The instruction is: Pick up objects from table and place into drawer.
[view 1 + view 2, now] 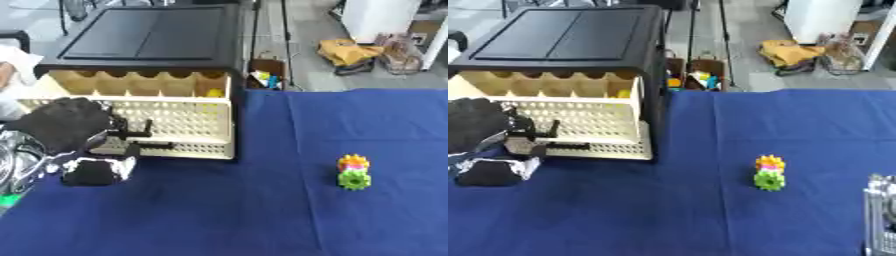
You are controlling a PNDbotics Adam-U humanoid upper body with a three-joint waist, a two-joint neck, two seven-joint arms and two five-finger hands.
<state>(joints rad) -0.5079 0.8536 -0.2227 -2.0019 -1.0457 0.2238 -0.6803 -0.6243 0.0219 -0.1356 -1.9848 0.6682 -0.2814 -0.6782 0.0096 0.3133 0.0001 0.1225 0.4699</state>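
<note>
Gear toy (353, 172), a small stack of coloured plastic cogs, stands on the blue table (262, 210), well right of the open drawer (149, 125); probably light, rigid; pinch its sides; left hand (66, 127) at drawer front, fingers' state cannot be told.

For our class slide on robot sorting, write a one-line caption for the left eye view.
Left hand at the open cream drawer; colourful gear toy waits on the blue table.
</note>
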